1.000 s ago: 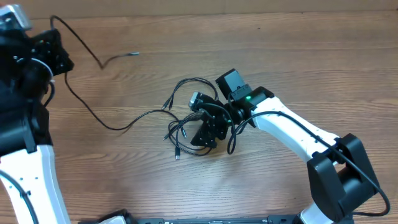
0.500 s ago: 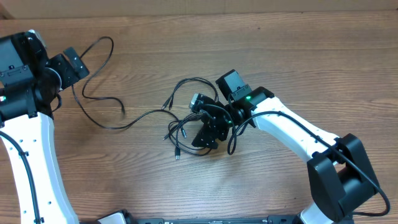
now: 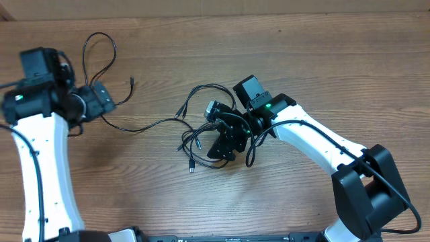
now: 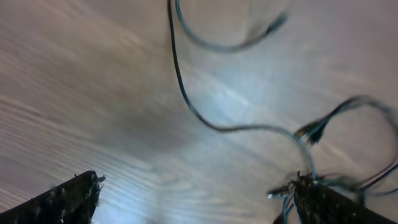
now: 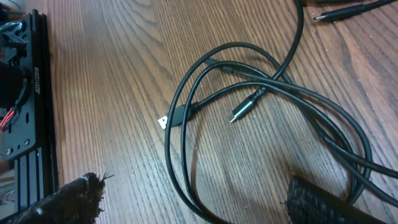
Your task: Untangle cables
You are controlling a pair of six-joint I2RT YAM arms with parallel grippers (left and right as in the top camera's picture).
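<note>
Wood bench (image 3: 322, 60) carries it all. R pincer (image 3: 225, 138) at centre, spread wide just over the cable tangle (image 3: 198, 128), pinching nothing. L pincer (image 3: 101, 101) at upper left, also spread wide, empty. One long cable (image 3: 138, 130) runs from the tangle leftward, passes by L pincer & loops beyond it. Small plug (image 5: 244, 111) lies inside the loops betw. R fingers.

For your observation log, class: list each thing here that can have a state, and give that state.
knot of cables: tangled, lying flat.
loose cable: slack, looped at left, running into the knot.
left gripper: open, empty.
right gripper: open over the knot, gripping nothing.
</note>
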